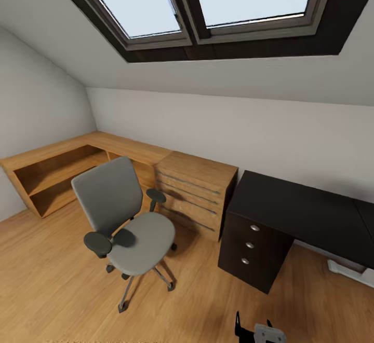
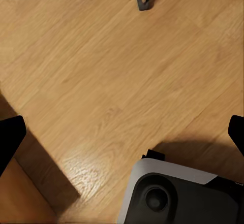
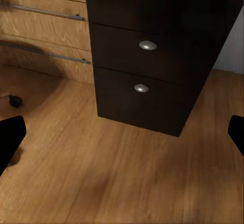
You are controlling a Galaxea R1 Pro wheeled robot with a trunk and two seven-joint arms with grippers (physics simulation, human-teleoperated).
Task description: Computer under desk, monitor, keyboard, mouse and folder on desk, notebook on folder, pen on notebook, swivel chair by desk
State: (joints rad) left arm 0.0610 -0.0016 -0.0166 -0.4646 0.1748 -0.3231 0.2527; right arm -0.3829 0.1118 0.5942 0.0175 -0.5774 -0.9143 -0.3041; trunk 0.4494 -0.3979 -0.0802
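We see the chair (image 1: 127, 222) on the wood floor (image 1: 62, 286) just left of the black desk (image 1: 301, 210) and its drawers (image 3: 147, 56) — both grippers (image 2: 122, 132) (image 3: 122, 132) open, empty

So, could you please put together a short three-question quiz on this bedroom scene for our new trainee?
1. True or false: the grey upholstered swivel chair has a blue folder lying on its seat.
2. Which piece stands directly between the light wooden corner counter and the glossy black desk? A) a bookshelf B) a light wooden drawer chest C) a bed
3. How many silver knobs show on the desk's dark drawer unit in the head view?

Key:
1. False; the seat is bare.
2. B.
3. Three, one per drawer.

In both wrist views the left gripper and the right gripper show dark fingertips far apart at the picture's edges, above the wooden floor.
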